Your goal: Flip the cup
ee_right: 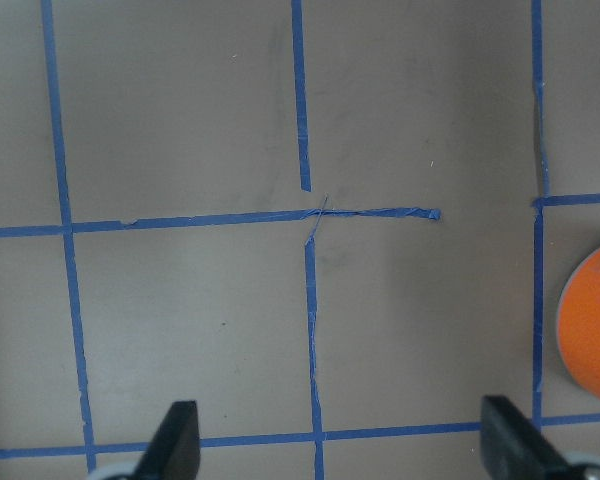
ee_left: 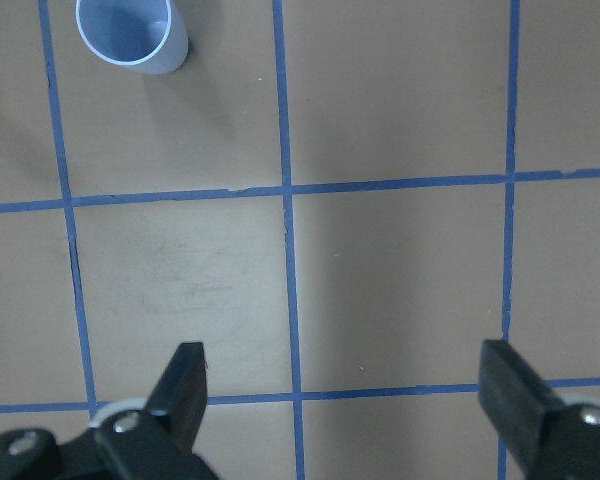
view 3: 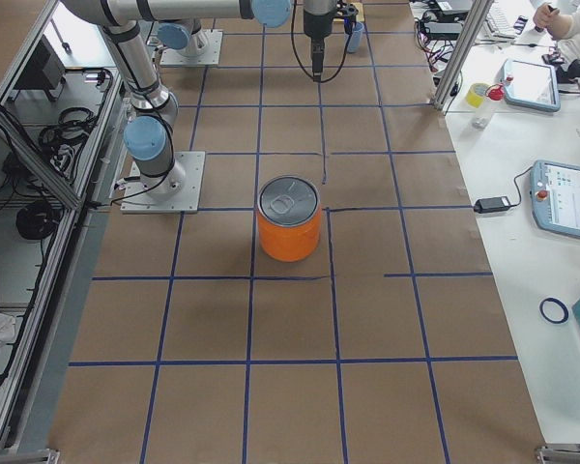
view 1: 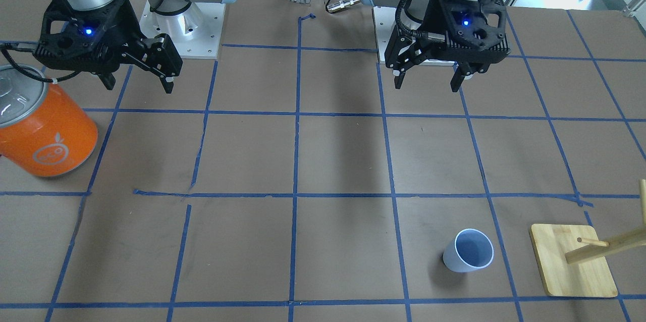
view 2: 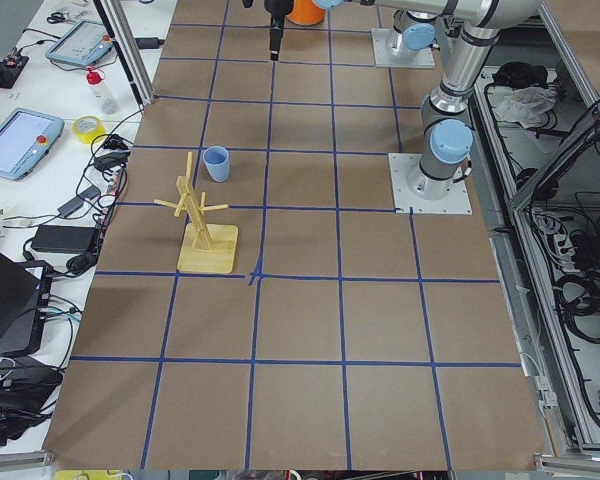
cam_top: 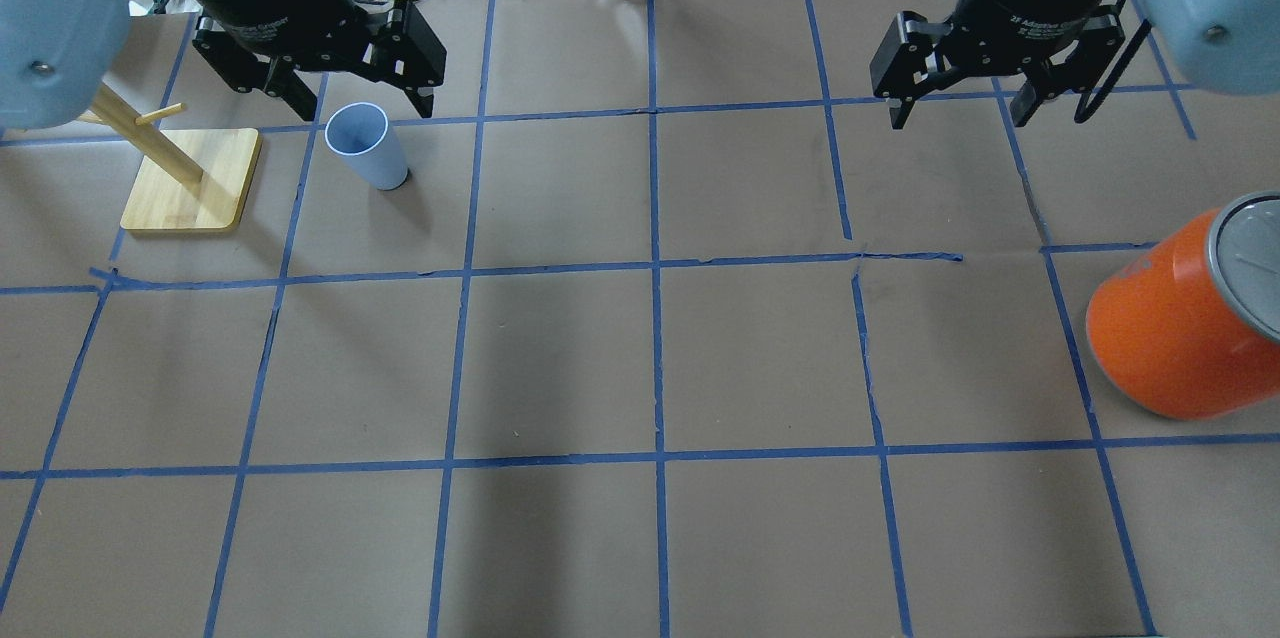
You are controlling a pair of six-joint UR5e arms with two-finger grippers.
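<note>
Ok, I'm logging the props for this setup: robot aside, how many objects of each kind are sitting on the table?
cup: 1
orange can: 1
wooden peg stand: 1
Total: 3
</note>
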